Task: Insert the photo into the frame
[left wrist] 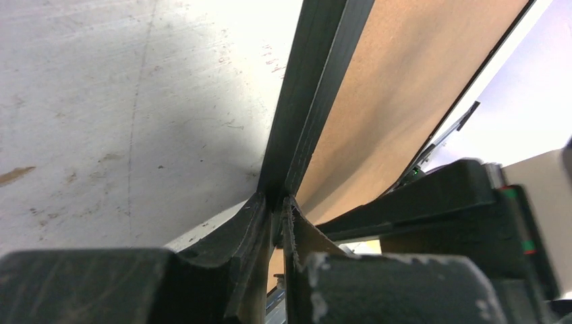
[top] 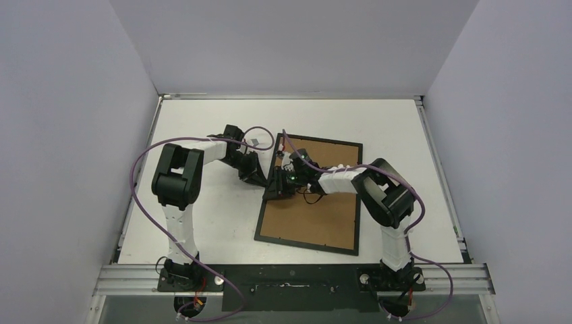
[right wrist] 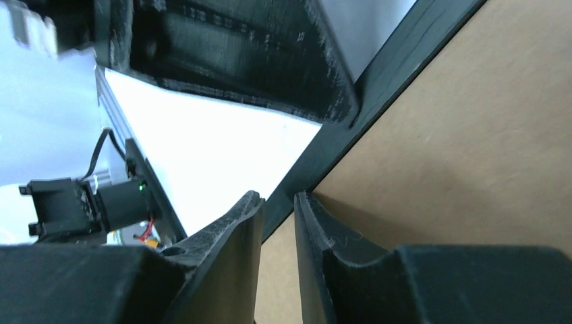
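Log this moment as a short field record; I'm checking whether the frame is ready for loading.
frame: lying back side up
brown backing: fills the frame's back
photo: not in view
left claw: shut on the frame's left rail
right claw: fingers either side of the same rail; grip unclear

Frame (top: 324, 138) flat on table (top: 202, 223), right of centre; board (top: 310, 219) inside it. Left gripper (left wrist: 278, 199), right gripper (right wrist: 278, 197) both on frame's left edge.
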You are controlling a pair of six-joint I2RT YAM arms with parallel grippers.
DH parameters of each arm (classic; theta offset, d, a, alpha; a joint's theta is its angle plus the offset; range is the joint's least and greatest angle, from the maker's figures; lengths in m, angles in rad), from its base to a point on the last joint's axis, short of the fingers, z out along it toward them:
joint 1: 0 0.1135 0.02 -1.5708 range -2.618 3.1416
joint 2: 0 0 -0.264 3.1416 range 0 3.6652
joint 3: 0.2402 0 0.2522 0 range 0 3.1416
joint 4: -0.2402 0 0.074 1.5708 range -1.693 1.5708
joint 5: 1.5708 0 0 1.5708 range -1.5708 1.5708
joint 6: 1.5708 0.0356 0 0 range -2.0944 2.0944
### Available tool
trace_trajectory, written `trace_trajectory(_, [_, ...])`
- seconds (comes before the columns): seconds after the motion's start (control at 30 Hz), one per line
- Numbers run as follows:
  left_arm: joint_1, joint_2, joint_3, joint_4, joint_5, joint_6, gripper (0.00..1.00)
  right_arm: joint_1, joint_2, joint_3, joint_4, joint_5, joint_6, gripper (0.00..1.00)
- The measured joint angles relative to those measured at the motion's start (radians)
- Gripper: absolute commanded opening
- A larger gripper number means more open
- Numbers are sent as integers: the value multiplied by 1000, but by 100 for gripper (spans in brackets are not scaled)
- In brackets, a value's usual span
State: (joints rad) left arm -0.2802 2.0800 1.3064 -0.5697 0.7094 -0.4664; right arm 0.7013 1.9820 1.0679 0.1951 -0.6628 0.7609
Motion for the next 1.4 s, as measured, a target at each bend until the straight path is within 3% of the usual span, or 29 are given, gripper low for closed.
trace_trajectory(0.23, [11, 11, 2, -7, 19, -1, 4, 33, -20, -67, 55, -26, -23, 23])
trace_trajectory(0.6, [17, 23, 12, -17, 35, -1, 4, 69, -113, -144, -37, -49, -167, 26])
trace_trajectory(1.0, [18, 24, 13, -19, 36, -2, 3, 121, -85, -119, -41, -74, -185, 15])
trace_trajectory(1.4, [18, 26, 14, -22, 36, -2, 3, 140, -74, -48, -210, 19, -214, 3])
